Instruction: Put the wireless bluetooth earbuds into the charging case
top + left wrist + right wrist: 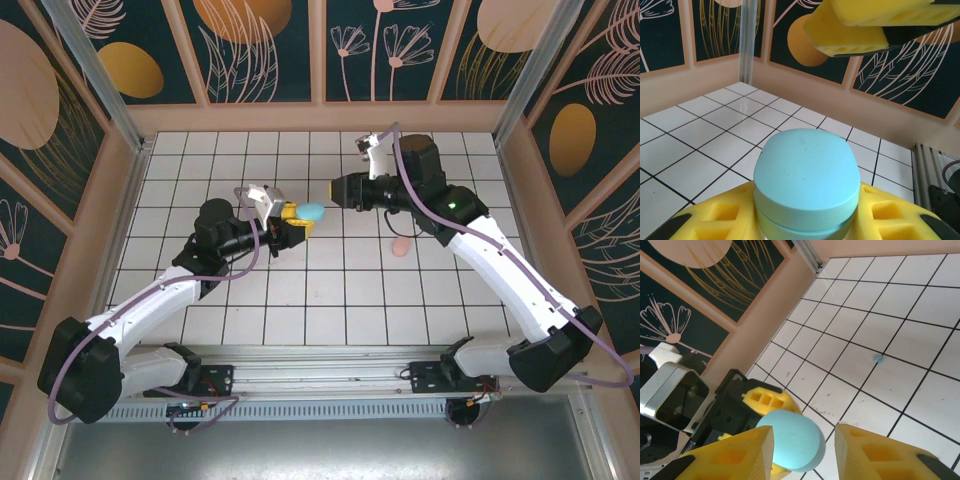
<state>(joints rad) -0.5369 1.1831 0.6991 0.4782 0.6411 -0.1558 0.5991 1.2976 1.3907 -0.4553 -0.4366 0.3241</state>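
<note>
My left claw [298,222] is clamped on the teal case [806,180]. My yellow fingers [715,220] press its two sides and the rounded top stands up between them. A seam runs round the case's side, and the two halves sit together. I hold it up off the tiled table [250,300], near the middle of the floor.

My right claw [337,190] points at the case from the other side. Its jaws are apart with nothing between them, and they stand just off the case without touching it. From my left wrist, its yellow fingers [850,35] hang above and beyond the case.

Past the right claw, one teal earbud [878,358] lies on the tiles. It is a tiny nub sitting on a dark line between two squares, well apart from both claws and from the case.

A small pink oval piece [400,246] rests on the table beside my right arm. I cannot tell whether it is a case or a bud.
</note>
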